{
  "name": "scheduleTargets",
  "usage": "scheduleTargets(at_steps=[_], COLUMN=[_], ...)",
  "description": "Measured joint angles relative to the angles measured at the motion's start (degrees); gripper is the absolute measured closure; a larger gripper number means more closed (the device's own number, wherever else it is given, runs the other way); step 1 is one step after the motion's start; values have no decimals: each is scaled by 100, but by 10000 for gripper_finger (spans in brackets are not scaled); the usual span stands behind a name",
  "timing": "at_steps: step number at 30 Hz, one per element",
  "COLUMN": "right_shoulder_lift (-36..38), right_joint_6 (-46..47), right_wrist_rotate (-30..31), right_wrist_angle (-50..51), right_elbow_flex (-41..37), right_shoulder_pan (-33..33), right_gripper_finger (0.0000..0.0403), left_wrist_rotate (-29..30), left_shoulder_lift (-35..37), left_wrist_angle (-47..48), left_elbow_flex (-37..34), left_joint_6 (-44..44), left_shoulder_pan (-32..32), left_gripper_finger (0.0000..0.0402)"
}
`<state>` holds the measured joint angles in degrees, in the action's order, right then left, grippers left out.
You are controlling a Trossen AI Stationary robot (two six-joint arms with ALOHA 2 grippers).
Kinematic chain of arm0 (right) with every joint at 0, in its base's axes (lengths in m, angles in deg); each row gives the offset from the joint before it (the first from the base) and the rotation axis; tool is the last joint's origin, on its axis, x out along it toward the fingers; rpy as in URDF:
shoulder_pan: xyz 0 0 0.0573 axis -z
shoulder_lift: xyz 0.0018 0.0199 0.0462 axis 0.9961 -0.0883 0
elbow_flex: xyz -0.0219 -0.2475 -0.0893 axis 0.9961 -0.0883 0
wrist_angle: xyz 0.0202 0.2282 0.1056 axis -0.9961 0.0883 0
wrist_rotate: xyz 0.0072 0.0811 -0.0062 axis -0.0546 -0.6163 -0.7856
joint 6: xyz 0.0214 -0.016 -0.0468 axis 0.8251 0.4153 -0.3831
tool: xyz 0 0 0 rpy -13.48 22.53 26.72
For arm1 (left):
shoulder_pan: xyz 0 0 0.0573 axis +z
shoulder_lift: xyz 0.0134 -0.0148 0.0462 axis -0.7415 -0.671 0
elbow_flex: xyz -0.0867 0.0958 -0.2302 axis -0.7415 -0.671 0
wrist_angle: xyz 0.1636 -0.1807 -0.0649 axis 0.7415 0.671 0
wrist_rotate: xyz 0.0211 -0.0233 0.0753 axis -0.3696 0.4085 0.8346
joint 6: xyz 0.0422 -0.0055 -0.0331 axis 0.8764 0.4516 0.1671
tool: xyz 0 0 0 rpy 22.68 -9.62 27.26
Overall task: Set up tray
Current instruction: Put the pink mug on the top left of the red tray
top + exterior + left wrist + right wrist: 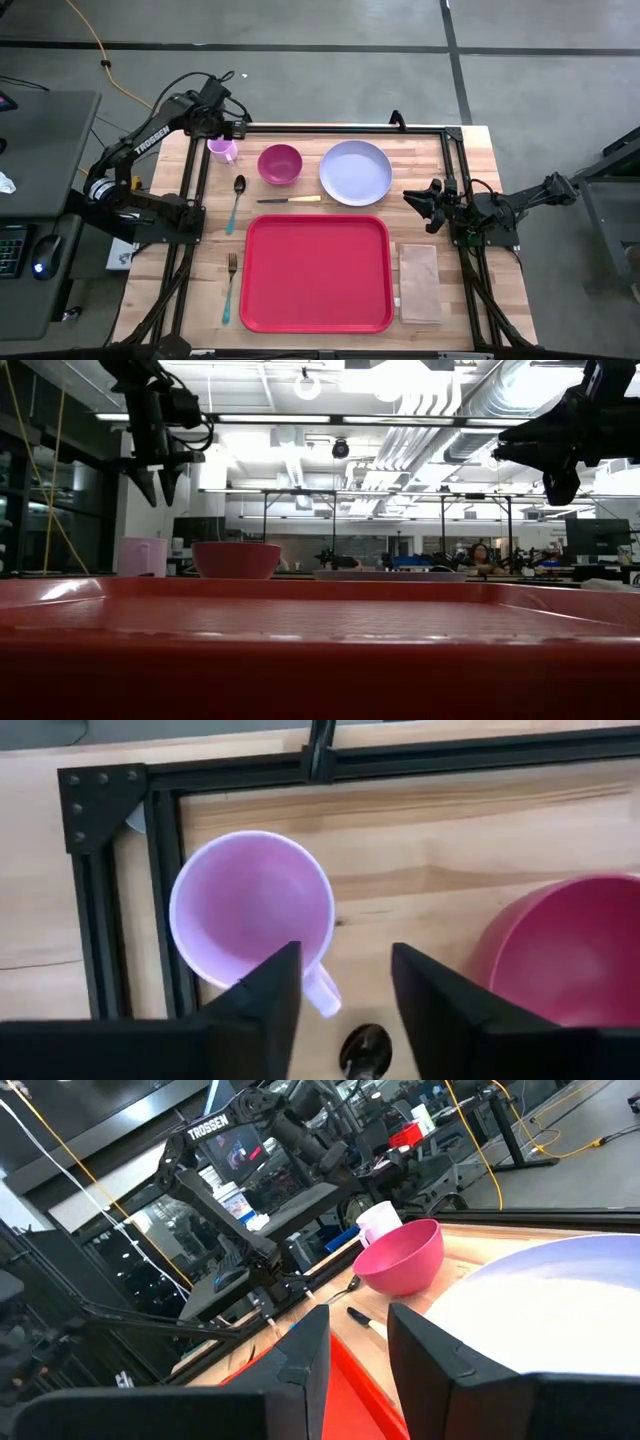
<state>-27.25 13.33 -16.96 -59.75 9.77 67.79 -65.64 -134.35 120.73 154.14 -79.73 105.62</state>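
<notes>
The red tray (315, 272) lies flat on the table's near middle. Beyond it stand a lilac mug (222, 150), a magenta bowl (279, 164) and a lavender plate (356, 172). A knife (290, 200), a spoon (236, 203) and a fork (230, 285) lie to the tray's far and left sides. My left gripper (345, 980) hangs open above the mug (250, 910), well clear of it in the low view (155, 482). My right gripper (420, 203) hovers open, right of the plate (560, 1310), touching nothing.
A tan napkin (421, 283) lies flat to the right of the tray. Black frame rails (195, 190) run along the table's left, right and far sides. The wood between the tray's right rim and the right rail holds only the napkin.
</notes>
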Motion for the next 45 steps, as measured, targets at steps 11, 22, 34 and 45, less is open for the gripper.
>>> scheduleTargets(at_steps=[11, 22, 34, 45], right_shoulder_lift=[0, 0, 0, 0], right_joint_6=[6, 143, 143, 145], right_wrist_rotate=[5, 1, 86, 86], right_wrist_angle=[0, -2, -2, -2], right_elbow_flex=[0, 0, 0, 0], right_shoulder_pan=[0, 0, 0, 0], right_gripper_finger=[320, 320, 320, 320], left_wrist_rotate=[-193, -158, 154, 496], left_shoulder_lift=[-551, -1352, -1714, -1850], left_wrist_angle=[-209, -497, -551, -624], left_elbow_flex=[1, 0, 0, 2], left_joint_6=[35, -35, 65, 41], left_shoulder_pan=[0, 0, 0, 0], left_gripper_finger=[106, 85, 104, 218])
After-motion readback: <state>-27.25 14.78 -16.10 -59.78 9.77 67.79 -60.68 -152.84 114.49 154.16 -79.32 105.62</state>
